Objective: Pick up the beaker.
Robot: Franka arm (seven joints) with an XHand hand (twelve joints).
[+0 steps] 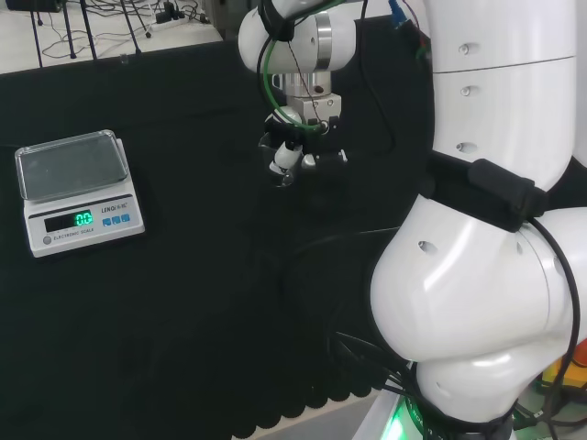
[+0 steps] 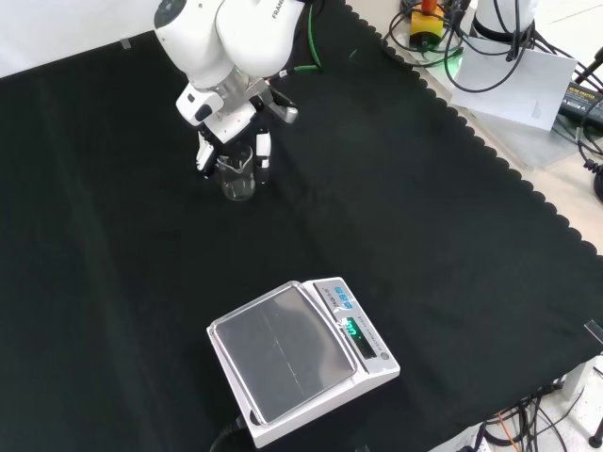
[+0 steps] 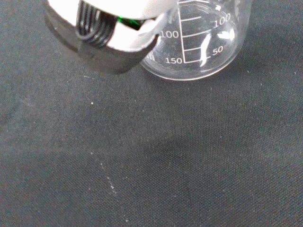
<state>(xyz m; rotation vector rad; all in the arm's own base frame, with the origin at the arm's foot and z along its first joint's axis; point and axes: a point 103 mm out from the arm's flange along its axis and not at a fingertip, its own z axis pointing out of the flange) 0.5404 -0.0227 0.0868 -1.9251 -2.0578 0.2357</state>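
Clear glass is what has to be dealt with: a small graduated beaker (image 2: pixel 237 177) is seen standing upright on the black cloth, toward the top left of the front view, well apart from the electronic scale (image 2: pixel 301 358). In the wrist view its printed measuring marks can be made out on the wall, and nothing is seen inside it, so it is judged to be light. Being glass, it is also judged rigid, smooth enough to slip, and liable to break if tipped or dropped.

The robot hand (image 2: pixel 231 132) is poised right over the beaker in the front view, with fingers (image 2: pixel 264 151) reaching down on either side of the rim. Contact with the glass cannot be confirmed, nor can it be told for certain whether the fingers are closed on it; nothing is plainly shown as held. In the head view the robot hand (image 1: pixel 292 147) is seen below the wrist, the glass itself scarcely visible there.

A hold on the cylindrical wall, just under the rim, with thumb opposed to fingers, is judged the safest place.

The worktop (image 2: pixel 452 245) is covered in black cloth, flat and soft, which should offer some grip under the base. Plenty of free cloth is left around the beaker.
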